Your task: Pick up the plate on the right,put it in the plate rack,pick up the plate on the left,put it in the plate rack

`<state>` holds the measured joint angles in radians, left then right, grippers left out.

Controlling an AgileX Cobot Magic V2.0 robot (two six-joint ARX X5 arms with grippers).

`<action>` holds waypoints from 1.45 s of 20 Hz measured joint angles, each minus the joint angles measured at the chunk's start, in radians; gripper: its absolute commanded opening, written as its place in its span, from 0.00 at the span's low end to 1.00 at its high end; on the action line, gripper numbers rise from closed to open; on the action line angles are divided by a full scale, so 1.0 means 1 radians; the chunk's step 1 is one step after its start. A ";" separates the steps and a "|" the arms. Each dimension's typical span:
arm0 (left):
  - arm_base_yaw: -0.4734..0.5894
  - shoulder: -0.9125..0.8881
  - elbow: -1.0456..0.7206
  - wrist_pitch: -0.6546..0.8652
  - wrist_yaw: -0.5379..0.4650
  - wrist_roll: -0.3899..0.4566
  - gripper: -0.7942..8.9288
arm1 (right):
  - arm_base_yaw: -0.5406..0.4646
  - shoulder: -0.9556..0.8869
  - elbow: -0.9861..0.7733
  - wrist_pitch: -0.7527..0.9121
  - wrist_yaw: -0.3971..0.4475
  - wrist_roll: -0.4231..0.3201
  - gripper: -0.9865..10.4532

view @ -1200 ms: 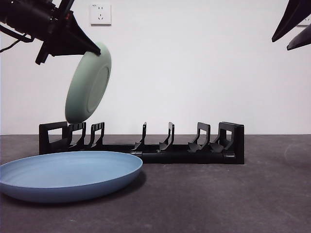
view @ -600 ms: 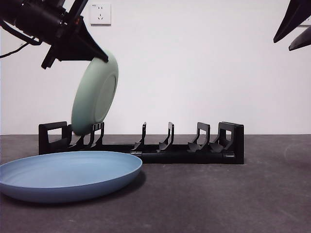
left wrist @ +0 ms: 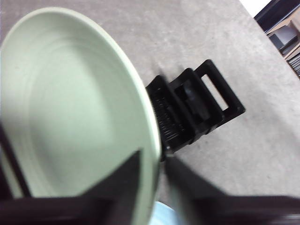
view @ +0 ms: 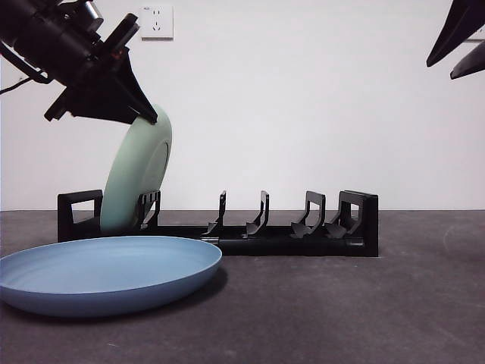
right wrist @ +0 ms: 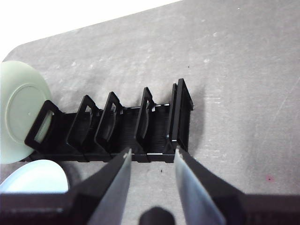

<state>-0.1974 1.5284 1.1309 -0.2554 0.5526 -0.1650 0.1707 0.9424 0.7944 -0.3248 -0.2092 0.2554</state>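
My left gripper (view: 142,114) (left wrist: 154,159) is opening at the rim of a pale green plate (view: 140,178) (left wrist: 70,103) (right wrist: 18,112). The plate stands nearly upright, with the lower edge down in the leftmost slots of the long black plate rack (view: 250,241) (left wrist: 197,108) (right wrist: 117,131). A larger blue plate (view: 106,273) (right wrist: 37,176) lies flat on the table in front of the rack's left end. My right gripper (view: 455,45) (right wrist: 151,152) hangs open high above the rack's right end, holding nothing.
The rack's middle and right prongs stand bare. A white wall with an outlet (view: 156,21) closes the back. Dark tabletop (view: 364,303) stretches in front of and to the right of the rack.
The left gripper has carried the green plate down and slightly left, from above the rack into its leftmost slots, standing it more upright. The right gripper has stayed put.
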 measured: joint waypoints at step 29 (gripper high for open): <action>-0.393 -0.676 0.000 -0.500 -0.515 0.348 0.37 | 0.438 0.896 0.368 0.045 -0.262 0.024 0.23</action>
<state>-0.5907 0.8520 1.1309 -0.7551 0.0372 0.1829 0.6086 1.8381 1.1625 -0.2802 -0.4713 0.2790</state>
